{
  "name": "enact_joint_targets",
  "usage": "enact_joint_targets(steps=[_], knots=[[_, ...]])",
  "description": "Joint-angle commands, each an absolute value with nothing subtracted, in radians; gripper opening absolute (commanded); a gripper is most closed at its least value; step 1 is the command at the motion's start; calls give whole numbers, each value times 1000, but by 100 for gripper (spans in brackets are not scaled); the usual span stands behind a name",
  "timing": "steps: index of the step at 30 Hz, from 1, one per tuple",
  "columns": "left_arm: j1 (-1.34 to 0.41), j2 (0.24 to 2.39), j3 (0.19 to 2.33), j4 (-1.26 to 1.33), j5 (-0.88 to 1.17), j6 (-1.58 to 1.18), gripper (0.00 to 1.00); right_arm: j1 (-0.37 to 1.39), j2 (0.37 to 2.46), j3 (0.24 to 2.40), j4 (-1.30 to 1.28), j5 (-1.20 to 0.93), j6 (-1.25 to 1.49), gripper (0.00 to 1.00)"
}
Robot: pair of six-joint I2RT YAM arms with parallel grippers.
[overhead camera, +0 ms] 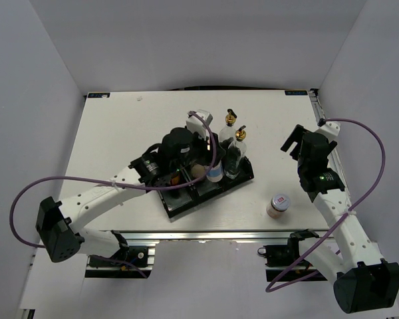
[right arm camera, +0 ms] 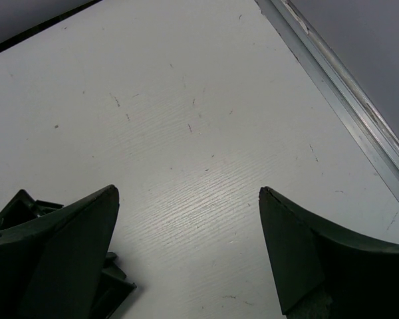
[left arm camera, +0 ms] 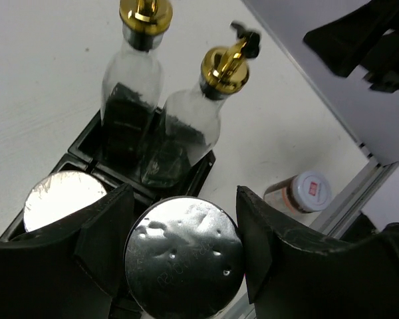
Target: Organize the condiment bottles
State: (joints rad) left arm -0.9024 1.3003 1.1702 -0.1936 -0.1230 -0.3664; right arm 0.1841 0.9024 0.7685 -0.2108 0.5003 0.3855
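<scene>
At the tray [overhead camera: 181,205] — left gripper [left arm camera: 183,203] tight around shaker [left arm camera: 183,262] (right gripper [right arm camera: 187,191] agape, empty)

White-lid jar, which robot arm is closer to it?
Right. The right arm stands beside the white-lidded jar, jaws open beyond it. The left arm is farther, jaws gripping a shaker at the tray.

Two white arms [overhead camera: 100,196], black joints [overhead camera: 56,232]
Purple cables [overhead camera: 380,159] loop off each one (the fingers [right arm camera: 60,252] are plain black).

Clear glass bottles [left arm camera: 186,126] with glossy gold spouts [left arm camera: 223,66]; dented shiny metal shaker cap [left arm camera: 184,256]; matt, seemingly plastic tray [left arm camera: 85,141]
</scene>
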Motion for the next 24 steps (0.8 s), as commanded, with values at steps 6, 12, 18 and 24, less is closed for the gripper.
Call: enact_joint_targets(steps=[6, 12, 18, 24], knots=[[-934, 1364, 1114, -132, -227, -356, 0, 179, 891, 761, -187, 492, 380, 89], [-936, 1419, 1089, -129, -337, -371, 0, 179, 896, 756, -189, 489, 380, 89], [-936, 1422, 999, -32, -390, -362, 4, 181, 888, 749, -183, 474, 383, 89], [-936, 1428, 962, -20, -387, -368, 27, 179, 894, 745, -196, 457, 383, 89]])
